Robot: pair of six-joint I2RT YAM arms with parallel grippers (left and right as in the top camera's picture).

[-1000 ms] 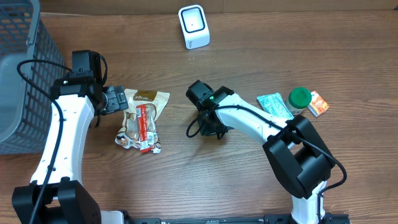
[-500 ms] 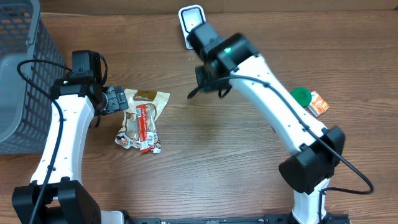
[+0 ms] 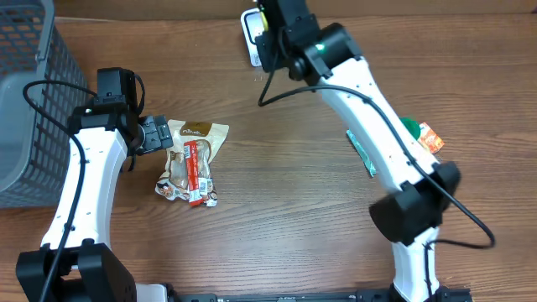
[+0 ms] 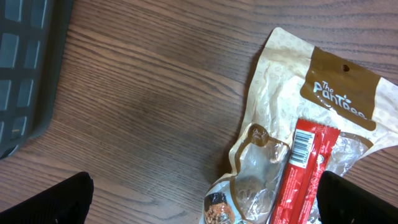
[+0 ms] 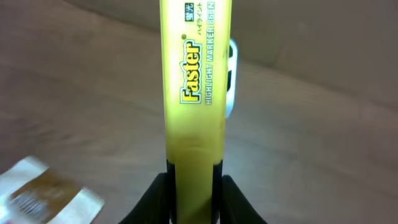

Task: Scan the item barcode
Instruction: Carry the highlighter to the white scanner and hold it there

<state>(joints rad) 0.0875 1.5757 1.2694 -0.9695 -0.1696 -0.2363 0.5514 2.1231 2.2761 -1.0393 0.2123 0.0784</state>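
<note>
1. The basket stood far left of the scanner.
2. The left gripper hung released, jaws wide and holding nothing. It was left of the scanner and nearer the robot, just beside the pouch, where a red bar lay.
3. The right gripper was clenched on one end of the highlighter, holding it close in front of the scanner, which showed behind the barrel.
4. The highlighter looked light, stiff and smooth, so probably slippery. Gripping it at the end seemed sound, since that left the printed barrel clear. No barcode was visible on it.
5. A green lid and an orange pack lay right of the scanner, nearer the robot.
</note>
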